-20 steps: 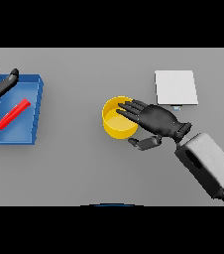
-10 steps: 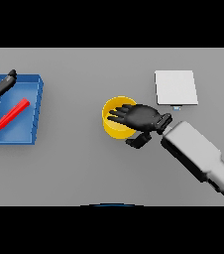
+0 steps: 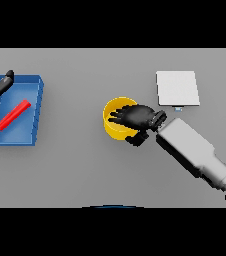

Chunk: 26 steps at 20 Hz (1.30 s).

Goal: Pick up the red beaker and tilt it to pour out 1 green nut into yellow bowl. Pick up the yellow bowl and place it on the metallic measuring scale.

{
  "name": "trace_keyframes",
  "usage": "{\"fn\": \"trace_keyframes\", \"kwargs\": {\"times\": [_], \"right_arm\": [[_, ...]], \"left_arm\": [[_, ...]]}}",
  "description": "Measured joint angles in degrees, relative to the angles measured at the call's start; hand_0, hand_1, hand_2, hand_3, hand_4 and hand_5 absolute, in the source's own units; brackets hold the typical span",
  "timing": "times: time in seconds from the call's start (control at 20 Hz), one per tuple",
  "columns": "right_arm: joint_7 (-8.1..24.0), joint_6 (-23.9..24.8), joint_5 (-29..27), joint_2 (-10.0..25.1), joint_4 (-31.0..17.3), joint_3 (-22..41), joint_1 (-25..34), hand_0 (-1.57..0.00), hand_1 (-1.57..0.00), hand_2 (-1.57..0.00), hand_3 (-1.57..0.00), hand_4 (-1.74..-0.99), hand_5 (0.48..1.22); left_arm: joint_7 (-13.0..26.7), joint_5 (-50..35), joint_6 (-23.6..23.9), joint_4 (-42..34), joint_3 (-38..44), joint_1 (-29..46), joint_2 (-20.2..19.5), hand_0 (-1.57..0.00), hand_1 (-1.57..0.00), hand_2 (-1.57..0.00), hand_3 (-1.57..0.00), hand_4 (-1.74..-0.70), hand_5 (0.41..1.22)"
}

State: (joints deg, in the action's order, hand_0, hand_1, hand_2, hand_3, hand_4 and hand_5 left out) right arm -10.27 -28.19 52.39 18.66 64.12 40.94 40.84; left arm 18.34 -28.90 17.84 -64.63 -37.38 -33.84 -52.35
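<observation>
The yellow bowl (image 3: 116, 125) stands at the table's middle. My right hand (image 3: 137, 116) lies over its right half, fingers spread and dipping above the inside, thumb outside the near right wall; it is open. Its palm hides the bowl's right rim. The red beaker (image 3: 13, 115) lies on its side in the blue tray (image 3: 35, 115) at the left. The metallic scale (image 3: 177, 88), a pale square plate, sits at the back right of the bowl. My left hand (image 3: 0, 86) shows at the left edge over the tray's far corner, open. No green nut shows.
Bare grey table lies between the tray and the bowl. My right forearm (image 3: 192, 152) slants in from the lower right, close to the scale's near edge.
My right hand has slid left, from the bowl's right rim to over its inside, and the forearm has come further in. Bowl and beaker stayed put; my left hand drifted slightly left.
</observation>
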Motion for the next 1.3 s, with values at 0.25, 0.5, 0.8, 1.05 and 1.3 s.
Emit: {"fn": "trace_keyframes", "kwargs": {"times": [0.25,0.5,0.8,1.05,1.3], "right_arm": [[-2.4,0.0,0.5,0.3,-0.3,1.1,-0.1,-0.91,-0.87,-0.69,-0.46,-1.512,1.043],[-3.9,1.1,-0.2,0.8,0.1,0.8,-0.4,-1.36,-1.34,-1.19,-1.04,-1.660,1.163],[-3.4,2.2,-0.3,0.9,-0.1,0.3,0.2,-1.51,-1.51,-1.31,-1.29,-1.720,1.206],[-2.3,0.3,-2.4,2.5,3.0,-2.0,-0.2,-1.55,-1.55,-1.34,-1.32,-1.734,1.216],[0.4,-3.4,-5.3,6.4,9.8,-6.3,0.0,-1.56,-1.56,-1.43,-1.19,-1.739,1.219]], "left_arm": [[-0.1,-0.3,-0.4,0.5,0.2,0.0,0.2,0.00,0.00,0.00,0.00,-0.72,0.692],[0.1,0.1,-0.2,0.5,0.1,-0.1,-0.2,0.00,0.00,0.00,0.00,-0.73,0.698],[-0.3,0.2,-0.8,0.8,0.0,-0.2,-0.3,0.00,0.00,0.00,0.00,-0.72,0.693],[0.7,0.0,-0.6,0.3,-0.2,-0.1,0.0,0.00,0.00,0.00,0.00,-0.72,0.694],[0.8,0.2,-0.8,0.2,-0.2,-0.3,-0.3,0.00,0.00,0.00,0.00,-0.72,0.686]]}}
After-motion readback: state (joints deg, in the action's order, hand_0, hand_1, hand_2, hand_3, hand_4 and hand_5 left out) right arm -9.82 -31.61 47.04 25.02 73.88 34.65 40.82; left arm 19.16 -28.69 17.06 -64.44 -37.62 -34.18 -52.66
